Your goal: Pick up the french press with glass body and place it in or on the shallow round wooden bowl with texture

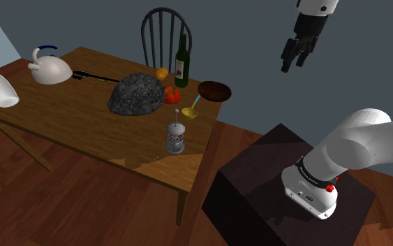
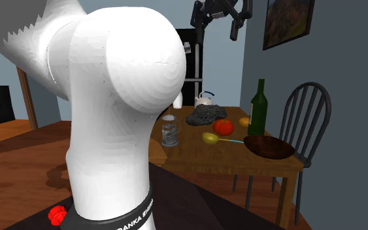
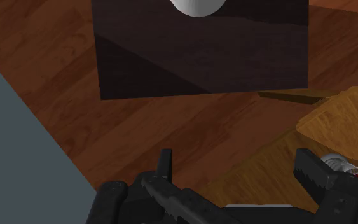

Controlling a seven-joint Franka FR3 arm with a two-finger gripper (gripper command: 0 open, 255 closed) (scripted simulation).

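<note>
Gripper [image 1: 292, 66] spread and empty, high above the stand [image 1: 257, 189]; french press [image 1: 174, 138] upright on worktop [image 1: 69, 122], apart from wooden bowl [image 1: 214, 90].

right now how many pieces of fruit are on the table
2. A red tomato sits beside the grey rocky lump; an orange fruit lies past it, next to the green bottle. The lump may hide others.

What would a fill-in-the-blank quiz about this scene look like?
The gripper hangs high in the air with its fingers ____.
The french press stands upright on the wooden ____.
Next to the dark bowl stands a green ____.
Missing words: open; table; bottle.
</note>
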